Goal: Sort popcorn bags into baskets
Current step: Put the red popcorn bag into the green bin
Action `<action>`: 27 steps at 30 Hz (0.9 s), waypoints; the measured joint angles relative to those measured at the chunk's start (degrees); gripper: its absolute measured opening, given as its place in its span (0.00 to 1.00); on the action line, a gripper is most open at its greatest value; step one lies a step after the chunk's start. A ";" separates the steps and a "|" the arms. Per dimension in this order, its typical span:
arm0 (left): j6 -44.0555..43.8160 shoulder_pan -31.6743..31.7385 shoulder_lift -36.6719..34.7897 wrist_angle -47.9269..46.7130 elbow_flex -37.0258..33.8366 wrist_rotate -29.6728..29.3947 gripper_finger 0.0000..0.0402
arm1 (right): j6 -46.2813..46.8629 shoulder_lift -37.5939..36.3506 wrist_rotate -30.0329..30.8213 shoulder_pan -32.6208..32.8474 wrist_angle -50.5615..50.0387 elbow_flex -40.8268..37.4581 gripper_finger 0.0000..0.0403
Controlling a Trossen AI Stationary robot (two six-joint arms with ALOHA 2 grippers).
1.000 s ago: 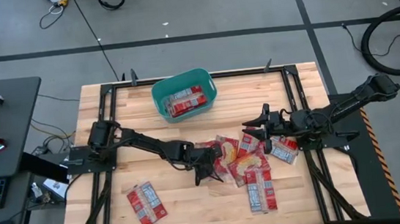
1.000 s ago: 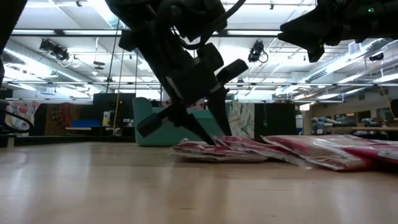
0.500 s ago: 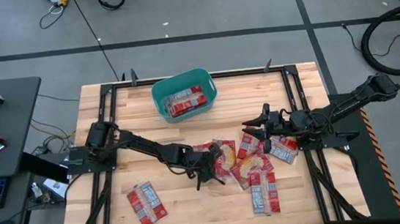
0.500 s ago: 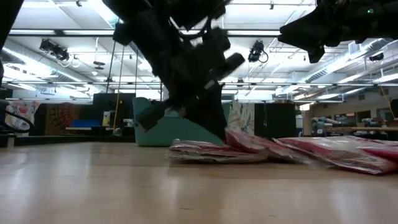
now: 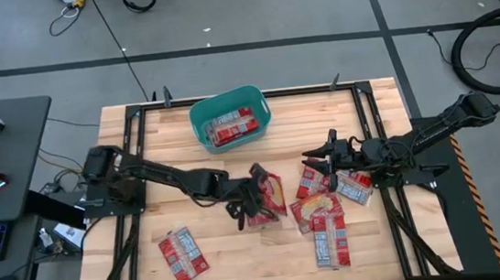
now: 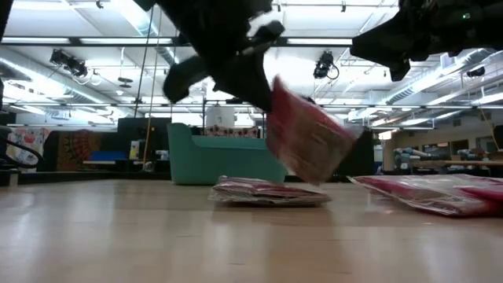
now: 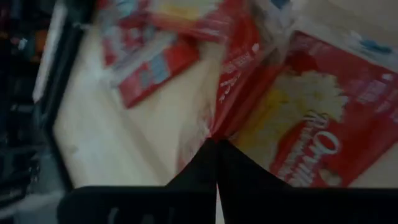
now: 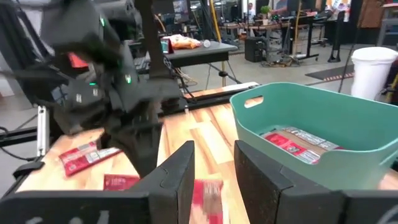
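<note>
The left hand (image 5: 248, 198) is clamped on one corner of a popcorn bag (image 5: 266, 194), which hangs tilted and clear of the worktop (image 5: 133, 261) just short of the teal basket (image 5: 229, 117), on the side toward the packet pile. In the low view the lifted bag (image 6: 305, 140) dangles above another bag lying flat (image 6: 267, 192). The basket already contains at least one bag (image 5: 233, 129). The loose pile (image 5: 326, 215) sits beyond the lifted bag from the basket, and a single bag (image 5: 183, 255) lies well apart from the basket, toward the left arm's side. The right hand (image 8: 211, 180) waits near the pile with its fingers parted a narrow way, holding nothing.

Judgement: the step in hand is the carry to the basket. A corner pinch lets the bag swing, so the carry should be steady, the trailing edge should clear the basket rim (image 5: 199, 109), and release should come only once the bag is over the basket's interior.
</note>
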 joint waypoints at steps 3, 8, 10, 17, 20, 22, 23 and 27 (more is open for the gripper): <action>-1.86 0.61 -2.41 -1.28 0.01 -0.54 0.00 | 0.00 0.10 0.27 -0.03 0.00 0.00 0.29; -4.77 1.52 -5.74 -3.03 0.01 -2.78 0.00 | -0.13 0.08 0.40 -0.04 0.03 0.00 0.29; -5.79 2.02 -7.17 -3.95 0.06 -3.78 0.00 | -0.26 0.10 0.40 -0.04 0.02 0.00 0.29; -7.78 4.13 -10.52 -7.52 0.05 -9.66 0.00 | -0.31 0.07 0.40 -0.04 0.30 0.00 0.29; -8.68 5.32 -12.16 -9.41 0.03 -11.37 0.00 | -0.45 0.07 0.40 -0.04 0.41 0.00 0.29; -9.49 6.41 -13.17 -10.79 0.01 -11.55 0.00 | -0.46 0.07 0.40 -0.04 0.43 0.00 0.29; -10.33 7.03 -13.76 -10.86 0.01 -11.78 0.00 | -0.46 0.07 0.40 -0.06 0.39 0.00 0.29; -14.84 10.19 -15.47 -14.29 0.03 -12.20 0.00 | -0.46 0.07 0.49 -0.04 0.42 0.00 0.29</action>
